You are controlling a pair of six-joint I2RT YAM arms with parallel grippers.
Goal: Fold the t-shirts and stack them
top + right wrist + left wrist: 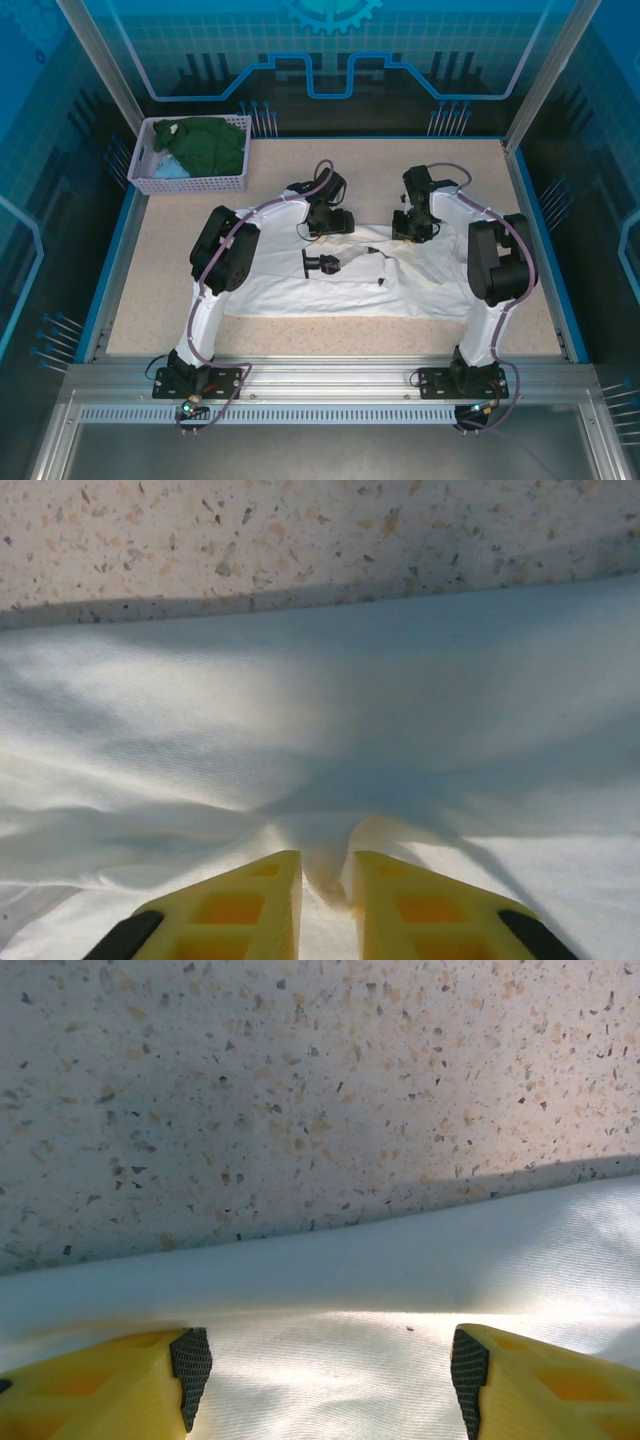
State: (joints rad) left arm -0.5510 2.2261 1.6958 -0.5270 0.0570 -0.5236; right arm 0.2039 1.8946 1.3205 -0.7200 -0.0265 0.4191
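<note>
A large white t-shirt [290, 290] lies spread across the middle of the table, with its black print [320, 264] facing up. My left gripper [328, 226] is at the shirt's far edge. It stands open over the white cloth [400, 1290], its black pads [190, 1365] wide apart with nothing pinched between them. My right gripper [412, 231] is further right at the same far edge. In the right wrist view this gripper [326, 875] is shut on a raised fold of the white t-shirt [300, 700]. A dark green t-shirt [212, 143] and a light blue one [170, 170] lie in the basket.
The lavender mesh basket [190, 183] stands at the table's far left corner. Bare speckled tabletop [350, 160] runs beyond the shirt's far edge and to its left [160, 270]. Blue rails and glass walls border the table.
</note>
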